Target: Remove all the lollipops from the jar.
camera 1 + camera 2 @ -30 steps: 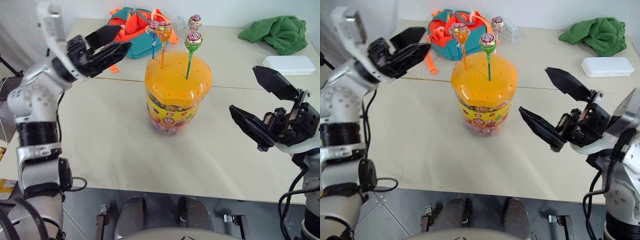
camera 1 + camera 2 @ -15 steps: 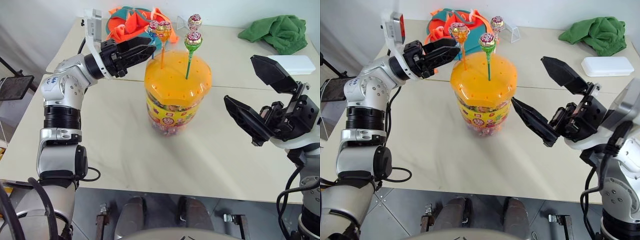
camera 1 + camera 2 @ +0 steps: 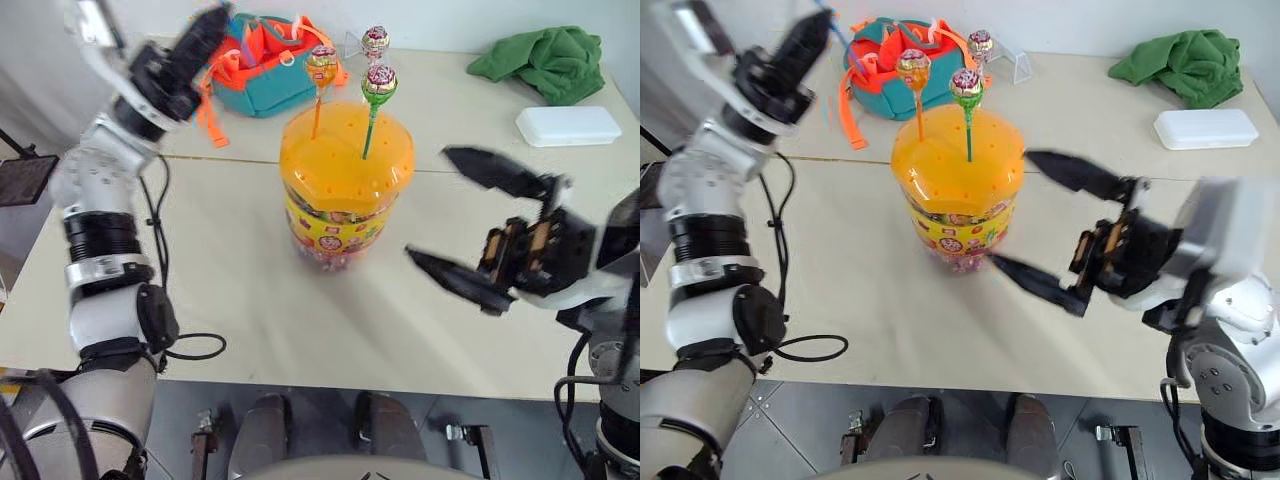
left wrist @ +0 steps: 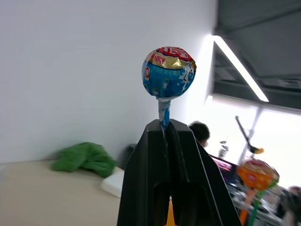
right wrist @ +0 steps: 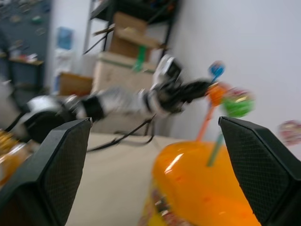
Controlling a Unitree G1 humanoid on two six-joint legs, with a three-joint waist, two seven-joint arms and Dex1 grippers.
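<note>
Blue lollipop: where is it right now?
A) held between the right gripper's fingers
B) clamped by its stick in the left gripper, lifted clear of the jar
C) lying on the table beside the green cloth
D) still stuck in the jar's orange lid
B: the left wrist view shows the blue lollipop with its stick pinched in the shut left gripper, away from the jar.

Lab or workshop, shelving [image 5: 136, 19] stacked with cardboard boxes [image 5: 123, 70], ceiling strip light [image 4: 240, 68]
</note>
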